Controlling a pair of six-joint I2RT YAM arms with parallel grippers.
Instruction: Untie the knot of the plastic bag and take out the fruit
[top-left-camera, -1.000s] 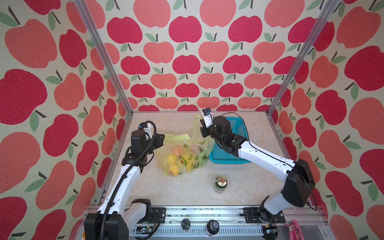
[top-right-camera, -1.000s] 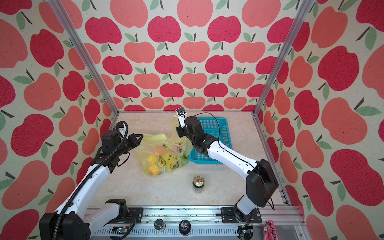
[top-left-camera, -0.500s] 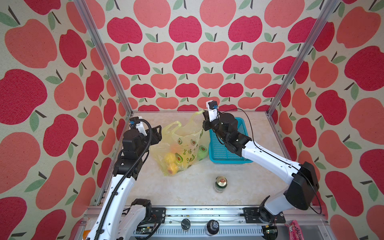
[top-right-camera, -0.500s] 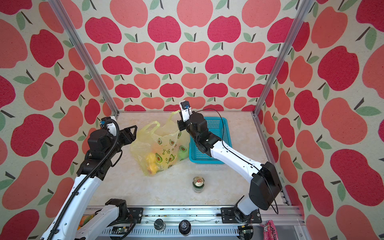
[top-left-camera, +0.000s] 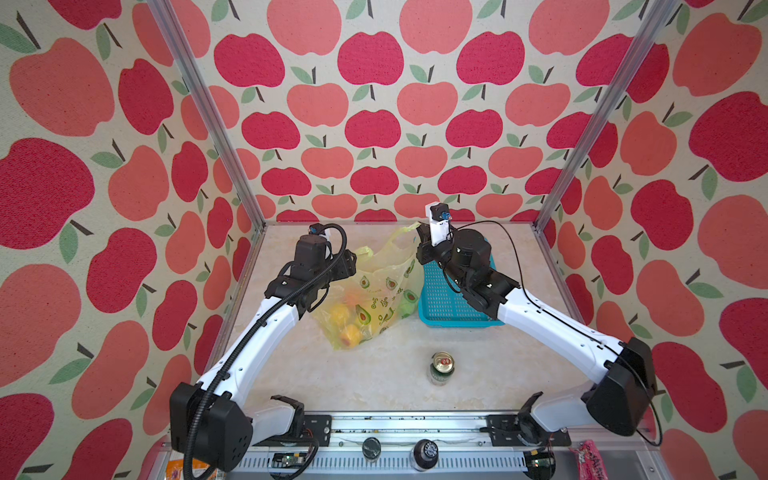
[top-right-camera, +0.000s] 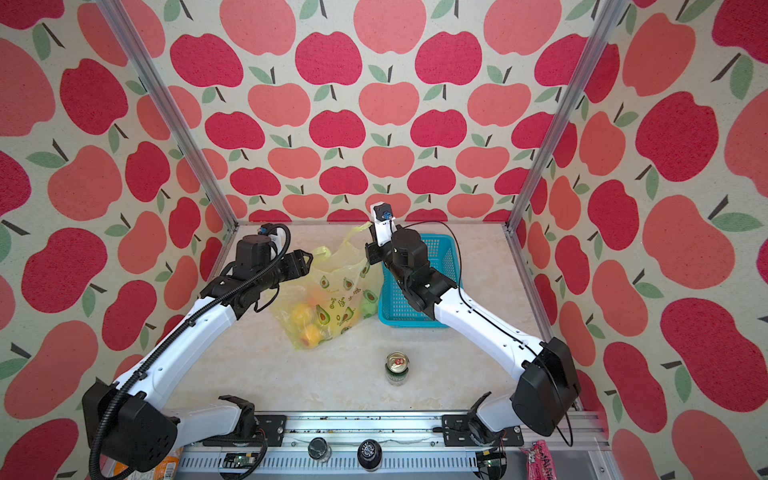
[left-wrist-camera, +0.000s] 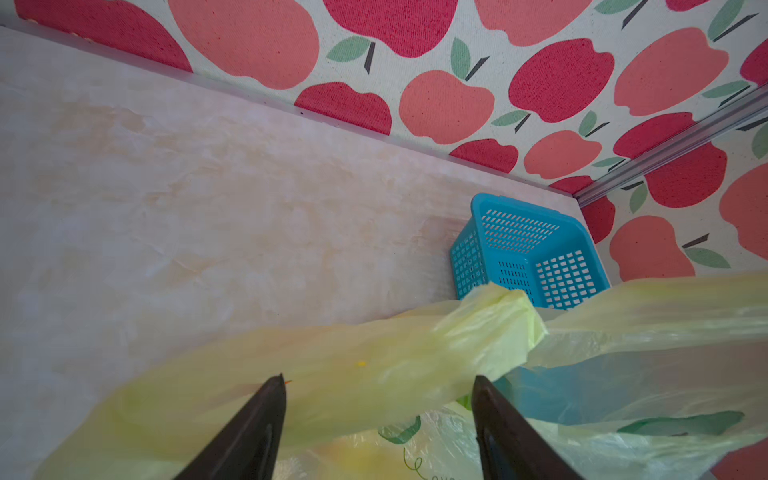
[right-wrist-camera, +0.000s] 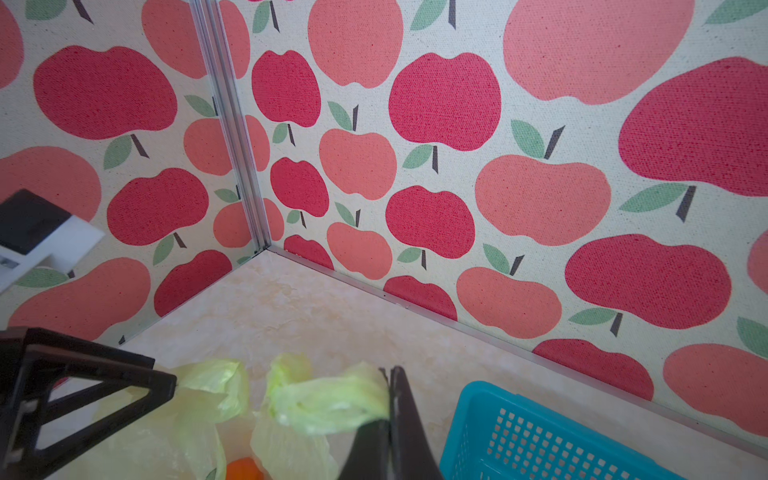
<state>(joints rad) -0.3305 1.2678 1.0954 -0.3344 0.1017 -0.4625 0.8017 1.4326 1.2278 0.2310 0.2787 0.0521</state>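
- We see the bag (top-left-camera: 376, 297) resting on the surface (top-left-camera: 353, 384) mid-scene, between the two arms. In both top views its right side touches the basket (top-left-camera: 442, 299).
- The right pincer (right-wrist-camera: 390, 374) is clamped on one handle (right-wrist-camera: 328, 401) and holds it raised over the bag's far edge.
- The left pincer (left-wrist-camera: 378, 377) stands with its jaws wide apart and grips nothing.
- The other handle (right-wrist-camera: 212, 386) runs across just past the left fingertips; it may brush one tip, but the wrist views leave us unsure.
- The two handles stand apart, not tied together.
- The fruit (top-left-camera: 343, 312) is inside the bag: yellow pieces low on the near side, a green piece against the basket side, and an orange piece showing in the right wrist view.
- A can (top-left-camera: 441, 368) stands upright nearer the front, apart from the bag.
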